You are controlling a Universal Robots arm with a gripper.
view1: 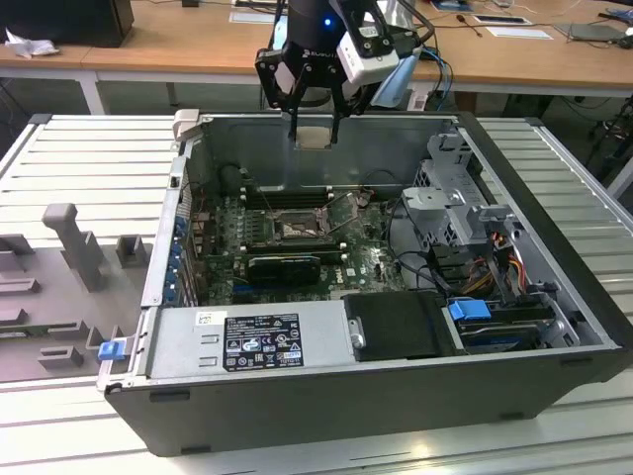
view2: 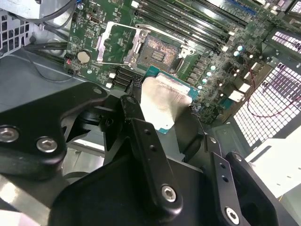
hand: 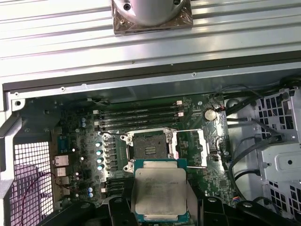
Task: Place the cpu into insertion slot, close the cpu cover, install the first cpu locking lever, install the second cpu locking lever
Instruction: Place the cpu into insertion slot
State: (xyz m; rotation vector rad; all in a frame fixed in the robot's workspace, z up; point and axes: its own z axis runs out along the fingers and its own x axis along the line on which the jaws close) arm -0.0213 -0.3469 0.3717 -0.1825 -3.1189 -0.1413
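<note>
Overhead, claw (view1: 315,135) gripping cpu (hand: 160,190) above computer case (view1: 297,406), cpu cover (hand: 203,149) open.

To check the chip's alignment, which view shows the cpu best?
The first wrist view: the cpu faces the camera, its top almost fully visible. The second wrist view shows it slanted; the exterior view, a small pale patch.

Space above the insertion slot (hand: 149,149) stood clear. The opened cpu cover (hand: 202,141) flanked one side, memory modules (hand: 138,115) another. The drive cage (view1: 450,188) stood apart.
</note>
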